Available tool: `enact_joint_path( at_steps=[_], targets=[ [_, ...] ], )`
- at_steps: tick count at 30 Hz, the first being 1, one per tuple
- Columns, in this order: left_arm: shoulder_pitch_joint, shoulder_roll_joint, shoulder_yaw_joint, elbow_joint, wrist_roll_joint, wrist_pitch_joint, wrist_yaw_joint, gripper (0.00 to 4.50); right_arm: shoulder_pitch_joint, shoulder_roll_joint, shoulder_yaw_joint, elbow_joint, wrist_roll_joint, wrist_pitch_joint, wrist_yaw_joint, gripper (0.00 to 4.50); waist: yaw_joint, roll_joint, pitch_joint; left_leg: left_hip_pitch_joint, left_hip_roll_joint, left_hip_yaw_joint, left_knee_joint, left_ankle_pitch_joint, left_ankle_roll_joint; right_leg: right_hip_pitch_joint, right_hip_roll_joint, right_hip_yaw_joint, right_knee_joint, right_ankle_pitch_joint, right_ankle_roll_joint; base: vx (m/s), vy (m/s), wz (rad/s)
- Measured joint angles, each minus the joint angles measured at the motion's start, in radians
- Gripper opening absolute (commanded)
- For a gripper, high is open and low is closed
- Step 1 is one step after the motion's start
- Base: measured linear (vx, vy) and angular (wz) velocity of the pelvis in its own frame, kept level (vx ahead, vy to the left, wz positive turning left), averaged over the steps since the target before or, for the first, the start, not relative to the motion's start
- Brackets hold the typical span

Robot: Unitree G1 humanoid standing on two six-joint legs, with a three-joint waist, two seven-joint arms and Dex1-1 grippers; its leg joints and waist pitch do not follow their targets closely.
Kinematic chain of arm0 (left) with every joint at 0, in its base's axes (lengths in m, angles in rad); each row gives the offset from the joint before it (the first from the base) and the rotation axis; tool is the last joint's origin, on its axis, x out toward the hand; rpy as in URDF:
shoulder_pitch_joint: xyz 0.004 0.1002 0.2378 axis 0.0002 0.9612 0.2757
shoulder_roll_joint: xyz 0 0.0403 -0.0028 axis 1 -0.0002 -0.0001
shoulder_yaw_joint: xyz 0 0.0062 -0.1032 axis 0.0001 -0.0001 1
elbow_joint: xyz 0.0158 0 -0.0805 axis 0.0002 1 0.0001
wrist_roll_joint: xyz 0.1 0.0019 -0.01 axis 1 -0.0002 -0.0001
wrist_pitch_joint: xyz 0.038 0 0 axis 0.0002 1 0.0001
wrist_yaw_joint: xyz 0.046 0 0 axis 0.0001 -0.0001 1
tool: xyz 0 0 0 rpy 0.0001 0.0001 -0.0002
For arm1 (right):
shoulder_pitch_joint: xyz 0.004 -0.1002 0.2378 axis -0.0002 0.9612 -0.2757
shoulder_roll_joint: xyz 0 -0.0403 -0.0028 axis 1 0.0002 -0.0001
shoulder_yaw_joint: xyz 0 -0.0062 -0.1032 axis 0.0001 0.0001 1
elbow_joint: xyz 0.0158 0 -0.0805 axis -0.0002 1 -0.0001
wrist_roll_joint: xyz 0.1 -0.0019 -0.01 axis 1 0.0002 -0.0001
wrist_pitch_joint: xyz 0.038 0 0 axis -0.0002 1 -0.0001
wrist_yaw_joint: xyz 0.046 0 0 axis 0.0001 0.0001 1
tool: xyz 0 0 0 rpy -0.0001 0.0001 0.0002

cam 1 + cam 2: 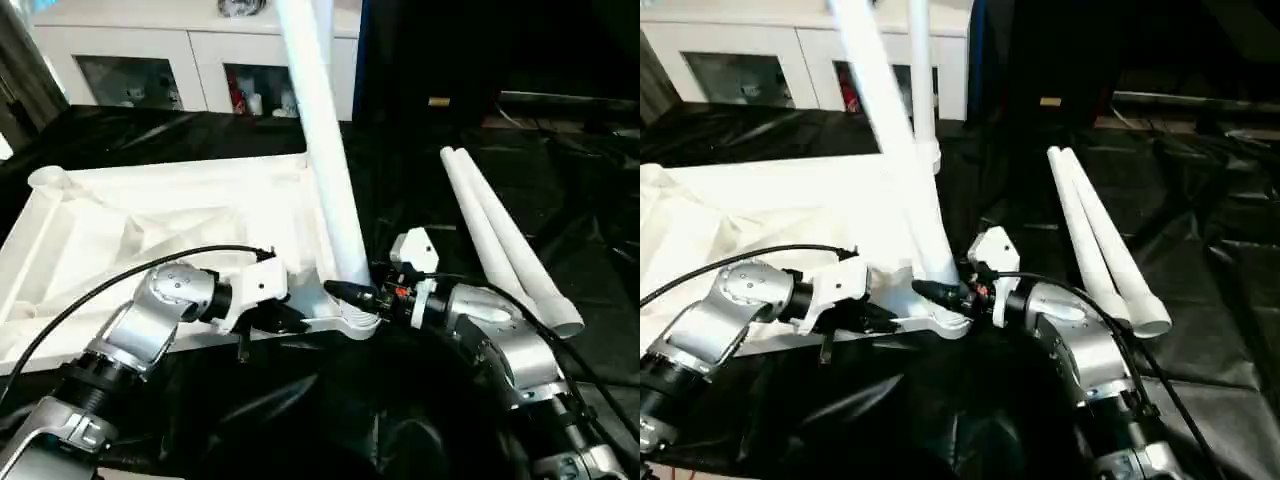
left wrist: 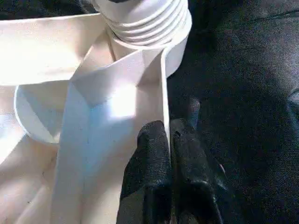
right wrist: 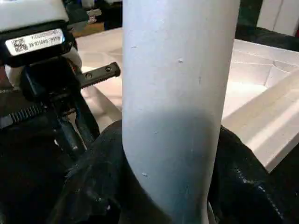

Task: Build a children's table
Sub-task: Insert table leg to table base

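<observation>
The white plastic table top lies upside down on black, creased sheeting, its ribbed underside up, with smooth raised ribs running diagonally between a thin rim and rounded corner sockets. The left pincer, silver-armed with a white wrist housing and two matte black fingers, is pressed together on the near rim of the top, pinching the thin wall just beside the near right corner socket. In the left wrist view that socket holds the ridged, threaded end of a leg, its white rings stacked above the socket's collar.

That standing leg is a long, smooth, tapered white tube leaning up and back from the socket. A second leg stands upright at the far corner. The right pincer grips the standing leg low down, its black fingers half spread around the tube on either side. A small white label with a square code and tiny unreadable print sits on a housing in the right wrist view.

To the right, two loose legs lie side by side, touching, on the sheeting. Behind stands a white cabinet with glass doors.
</observation>
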Motion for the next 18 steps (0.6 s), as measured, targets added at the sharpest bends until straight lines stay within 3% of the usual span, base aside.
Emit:
enact_joint_path(
  at_steps=[8,9,13,15,18],
  targets=[
    [0.0,-0.017,0.002,0.012,0.006,-0.024,0.028,0.0,0.051,0.037,-0.067,0.019,0.065,-0.058,-0.016,1.89,0.006,0.003,0.001,0.0,0.0,0.0,0.003,0.002,-0.003,0.0,-0.001,0.0,0.004,0.0,0.0,0.0,0.0,0.0],
    [0.0,-0.019,0.004,0.012,-0.002,-0.018,0.027,0.45,0.051,0.041,-0.075,0.02,0.072,-0.058,-0.017,1.89,0.006,0.004,0.002,0.0,0.0,0.0,0.003,0.002,-0.003,0.0,-0.001,0.0,0.005,0.0,0.0,0.0,0.0,0.0],
    [-0.003,-0.035,0.058,-0.034,-0.077,-0.026,0.018,0.59,0.048,0.049,-0.099,0.011,0.104,-0.044,-0.02,1.89,0.004,0.006,0.003,0.0,0.001,0.0,0.003,0.004,-0.003,-0.001,-0.001,-0.001,0.009,0.0,0.0,0.0,0.0,0.0],
    [-0.023,-0.042,0.092,-0.075,-0.108,-0.036,0.022,0.91,0.041,0.057,-0.104,-0.007,0.111,-0.042,-0.024,1.89,0.004,0.009,0.005,0.0,0.001,0.0,0.003,0.005,-0.004,-0.001,-0.001,0.0,0.011,0.0,0.0,0.0,0.0,0.0],
    [-0.04,-0.051,0.146,-0.129,-0.172,-0.008,0.031,0.91,0.027,0.06,-0.104,-0.043,0.122,-0.037,-0.028,1.89,0.002,0.012,0.005,0.0,0.001,0.0,0.003,0.006,-0.007,-0.001,-0.001,-0.001,0.013,0.0,0.0,0.0,0.0,0.0]
  ],
)
